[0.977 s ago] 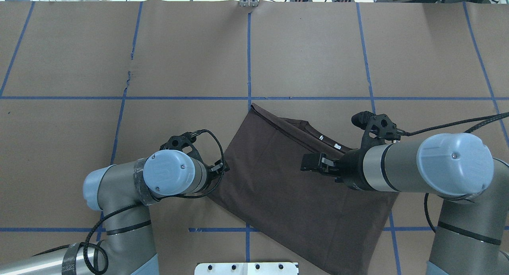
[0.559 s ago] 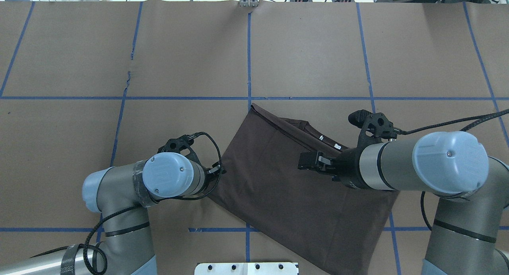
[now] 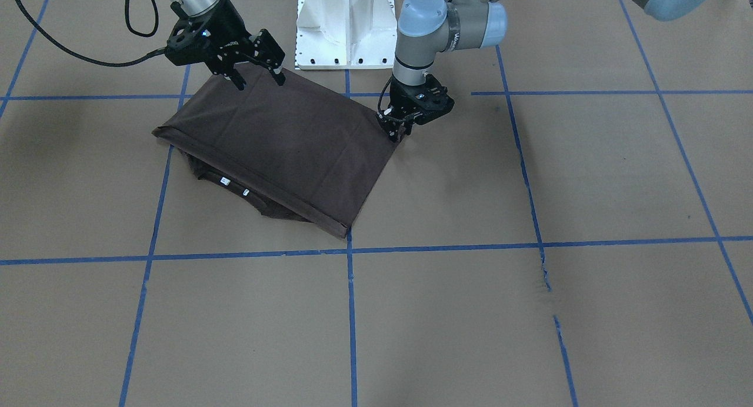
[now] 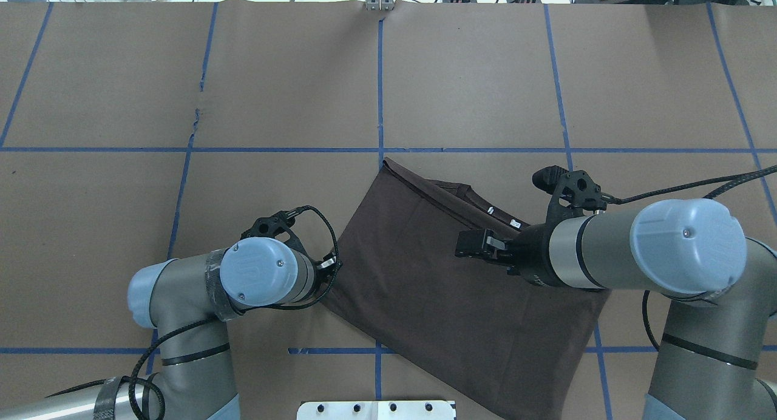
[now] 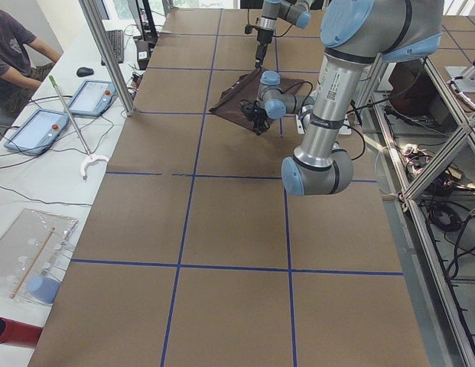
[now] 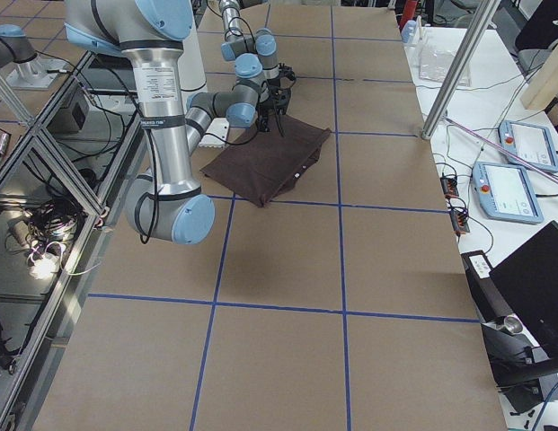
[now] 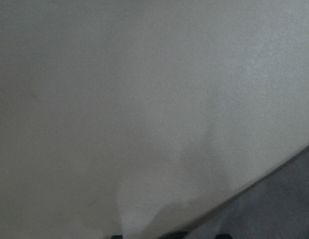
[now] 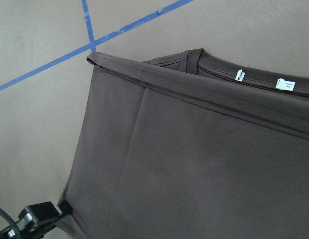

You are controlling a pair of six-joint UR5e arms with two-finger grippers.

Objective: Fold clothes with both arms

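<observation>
A folded brown T-shirt lies on the table. The left gripper seems clamped on its corner, probably keeping it taut. The right gripper hovers above, jaws apart.

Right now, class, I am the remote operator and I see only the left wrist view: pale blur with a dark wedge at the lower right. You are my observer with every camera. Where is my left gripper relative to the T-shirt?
Observer: The left gripper is at the side corner of the T-shirt on the robot's left; whether it pinches cloth, I cannot tell.
Operator: And the other arm?
Observer: The right gripper hovers over the middle of the shirt, jaws wide apart.
Operator: How does the shirt lie?
Observer: Folded flat, with its collar peeking out beyond the top layer's far edge.
</observation>
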